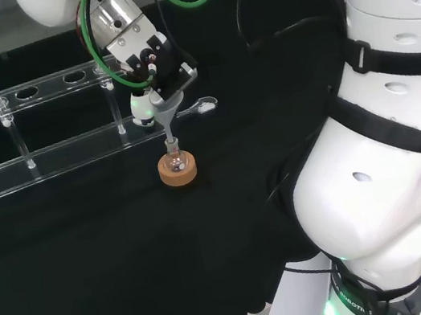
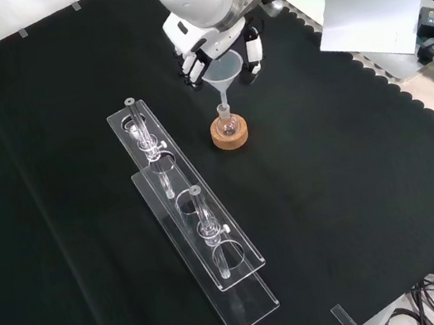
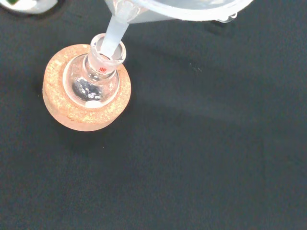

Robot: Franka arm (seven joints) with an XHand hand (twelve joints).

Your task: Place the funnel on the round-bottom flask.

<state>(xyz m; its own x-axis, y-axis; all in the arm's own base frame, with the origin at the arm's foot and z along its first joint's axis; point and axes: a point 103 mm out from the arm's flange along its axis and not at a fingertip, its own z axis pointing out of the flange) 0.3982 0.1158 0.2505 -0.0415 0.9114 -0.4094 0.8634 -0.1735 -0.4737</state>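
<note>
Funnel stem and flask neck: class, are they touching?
Touching. The wrist view shows the funnel stem entering the flask neck and resting against its rim.

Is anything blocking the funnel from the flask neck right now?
Nothing visible does. The hand holds the funnel directly above the round-bottom flask on its cork ring, and the wrist view shows the stem already at the mouth of the neck.

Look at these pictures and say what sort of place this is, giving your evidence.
Probably a chemistry lab bench for robot trials: a round-bottom flask on a cork ring, a funnel held by the robot hand, and a clear tube rack.
</note>
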